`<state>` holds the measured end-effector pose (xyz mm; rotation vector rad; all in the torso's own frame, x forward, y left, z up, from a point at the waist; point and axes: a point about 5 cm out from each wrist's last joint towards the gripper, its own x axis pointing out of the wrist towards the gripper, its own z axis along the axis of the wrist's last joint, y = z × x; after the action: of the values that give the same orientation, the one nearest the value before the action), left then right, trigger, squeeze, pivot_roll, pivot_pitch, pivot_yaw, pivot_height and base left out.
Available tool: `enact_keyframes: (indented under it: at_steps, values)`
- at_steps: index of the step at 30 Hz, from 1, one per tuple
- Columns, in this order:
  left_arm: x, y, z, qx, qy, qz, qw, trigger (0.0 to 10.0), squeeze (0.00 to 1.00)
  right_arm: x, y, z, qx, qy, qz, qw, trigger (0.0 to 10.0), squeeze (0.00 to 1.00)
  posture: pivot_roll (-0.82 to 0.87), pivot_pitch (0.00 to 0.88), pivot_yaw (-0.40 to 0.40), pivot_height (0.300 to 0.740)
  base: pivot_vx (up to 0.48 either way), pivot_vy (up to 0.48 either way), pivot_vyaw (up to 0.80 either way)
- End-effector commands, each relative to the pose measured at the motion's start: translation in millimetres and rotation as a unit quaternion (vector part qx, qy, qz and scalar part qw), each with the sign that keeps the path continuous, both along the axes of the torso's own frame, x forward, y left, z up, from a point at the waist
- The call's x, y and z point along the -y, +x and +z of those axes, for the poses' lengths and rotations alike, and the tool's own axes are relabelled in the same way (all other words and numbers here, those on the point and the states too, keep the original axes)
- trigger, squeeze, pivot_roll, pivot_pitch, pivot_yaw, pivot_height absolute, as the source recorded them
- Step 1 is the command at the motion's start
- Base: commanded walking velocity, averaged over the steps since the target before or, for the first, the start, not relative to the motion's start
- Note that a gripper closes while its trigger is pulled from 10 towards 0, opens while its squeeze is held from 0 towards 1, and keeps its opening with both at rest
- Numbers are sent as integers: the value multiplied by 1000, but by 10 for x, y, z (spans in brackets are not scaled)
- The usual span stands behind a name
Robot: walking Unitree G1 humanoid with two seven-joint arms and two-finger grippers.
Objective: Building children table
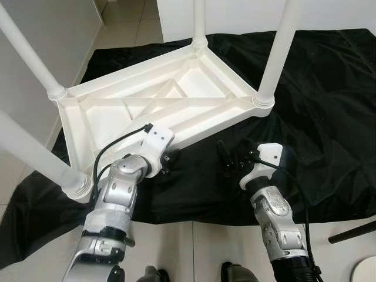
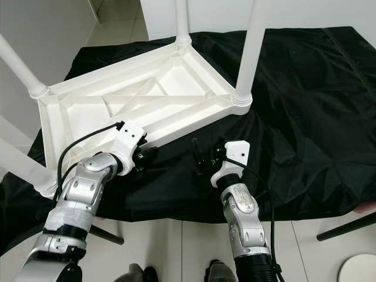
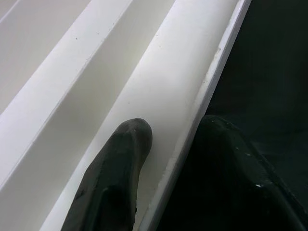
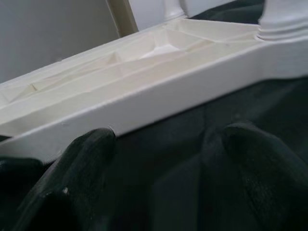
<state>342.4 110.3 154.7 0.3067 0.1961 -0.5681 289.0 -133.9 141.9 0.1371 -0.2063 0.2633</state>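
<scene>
A white plastic children's table (image 1: 117, 120) lies upside down on a black cloth (image 1: 329, 117). Its legs stand up from the corners, one at the far right (image 1: 276, 53) and one at the near left (image 1: 35, 155). My left gripper (image 1: 167, 158) straddles the table's near rim (image 3: 197, 110): one finger (image 3: 120, 173) lies inside against the white wall, the other (image 3: 226, 159) outside over the cloth, open around the rim. My right gripper (image 1: 232, 160) hovers open just above the cloth, a little in front of the same rim (image 4: 159, 101), with nothing between its fingers.
The cloth covers a light tiled floor (image 1: 194, 247). A white wall (image 1: 47, 35) stands close on the left, beside the table. A dark rod (image 1: 352, 232) and a round white object (image 1: 367, 273) lie on the floor at the near right.
</scene>
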Motion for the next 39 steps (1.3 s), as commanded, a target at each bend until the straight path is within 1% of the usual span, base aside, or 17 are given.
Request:
enact_keyframes:
  at_steps: [1,5,6,7,12,13,14,16,17,23,24,25,28,30,35,38,39]
  values:
    - [-382,71,-40,43,25,223,974,10000,0,-13,-24,-19,-5,0,-2,1000,10000,0,-71,187,147,740,0,0,0]
    - [-329,69,-18,46,10,206,977,10000,0,-14,-23,-18,-5,0,-3,1000,10000,0,-70,188,148,740,0,0,0]
    - [-268,56,2,44,-17,185,982,10000,1000,-15,-23,-18,-4,1,-3,1000,10000,0,-70,188,148,740,0,0,0]
    - [-201,37,28,47,-37,159,985,10000,1000,-16,-22,-18,-4,1,-4,1000,10000,0,-70,188,148,740,0,0,0]
    - [-88,-11,62,56,-50,112,991,10000,1000,-17,-20,-16,-4,2,-5,1000,10000,0,-67,189,149,740,0,0,0]
    - [-34,-44,83,63,-54,87,993,10000,1000,-16,-20,-15,-3,2,-6,1000,10000,0,-65,191,149,740,0,0,0]
    - [20,-98,110,76,-55,56,994,10000,227,-17,-19,-16,-3,2,-7,1000,10000,0,-64,192,149,740,0,0,0]
    - [53,-133,128,84,-56,37,994,10000,227,-18,-18,-16,-3,1,-7,1000,10000,0,-64,192,149,740,0,0,0]
    - [71,-181,137,91,-58,20,994,10000,0,-19,-16,-17,-3,1,-7,1000,10000,0,-61,192,148,740,0,0,0]
    - [37,-317,170,100,-84,0,991,10000,0,-14,-1,-12,-2,1,-10,1000,10000,0,-56,188,145,740,0,0,0]
    - [15,-408,239,132,-93,-12,987,10000,0,-15,8,-8,0,0,-13,1000,10000,0,-52,188,143,740,0,0,0]
    - [15,-408,239,132,-93,-12,987,10000,0,-15,8,-8,0,0,-13,1000,10000,0,-52,188,143,740,0,0,0]
    - [-21,-586,339,173,-105,-34,979,10000,0,-21,23,-1,3,-2,-16,1000,10000,0,-46,186,139,740,0,0,0]
    - [-40,-612,341,169,-116,-31,978,10000,0,-21,25,-3,3,-3,-17,1000,10000,0,-42,183,136,740,0,0,0]
    - [-221,-902,350,184,-114,-24,976,10000,0,-21,55,8,9,-10,-18,1000,10000,0,-29,179,116,740,0,0,0]
    - [-265,-967,354,187,-113,-23,975,10000,0,-16,62,12,9,-10,-17,1000,10000,0,-23,179,109,740,0,0,0]
    - [-306,-1041,354,183,-116,-31,976,10000,0,-11,72,16,9,-11,-15,1000,10000,0,-17,176,102,740,0,0,0]
